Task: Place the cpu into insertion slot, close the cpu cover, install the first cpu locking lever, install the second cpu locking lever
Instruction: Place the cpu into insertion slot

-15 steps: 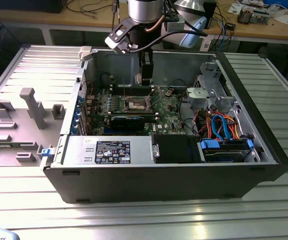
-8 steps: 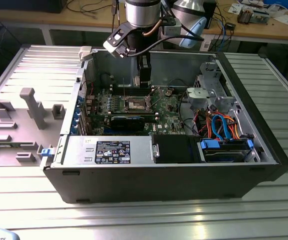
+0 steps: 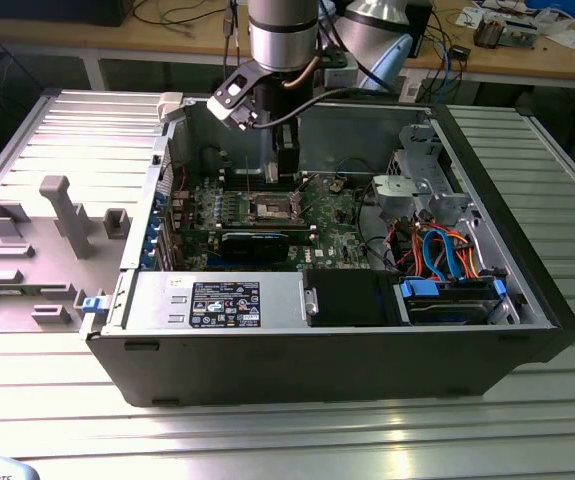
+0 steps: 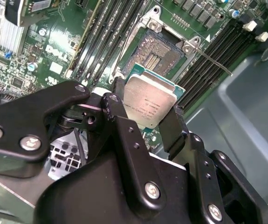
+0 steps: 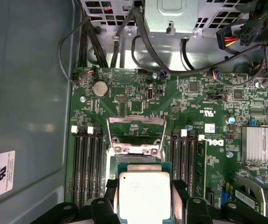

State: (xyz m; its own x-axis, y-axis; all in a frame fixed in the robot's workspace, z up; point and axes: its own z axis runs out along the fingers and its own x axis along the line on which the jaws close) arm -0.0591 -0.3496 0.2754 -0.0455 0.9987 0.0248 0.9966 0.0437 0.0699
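Observation:
My gripper (image 4: 145, 106) is shut on the cpu (image 4: 150, 103), a flat square chip with a dull silver top, holding it by two opposite edges. In the exterior view the gripper (image 3: 285, 172) hangs inside the open computer case, just above the insertion slot (image 3: 272, 208). In the second wrist view the insertion slot (image 4: 154, 51) lies bare, dark-centred with a silver rim, a short way beyond the chip. A thin locking lever (image 4: 215, 63) sticks out beside it. In the first wrist view the cpu (image 5: 143, 193) sits between the fingers, and the cpu cover (image 5: 136, 122) stands swung open past it.
Long black memory slots (image 4: 103, 42) flank the socket on both sides. A long black card (image 3: 252, 243) lies in front of the socket, and a drive cage (image 3: 417, 190) with coloured cables (image 3: 437, 250) is at the exterior view's right. A grey fixture plate (image 3: 37, 250) lies outside the case.

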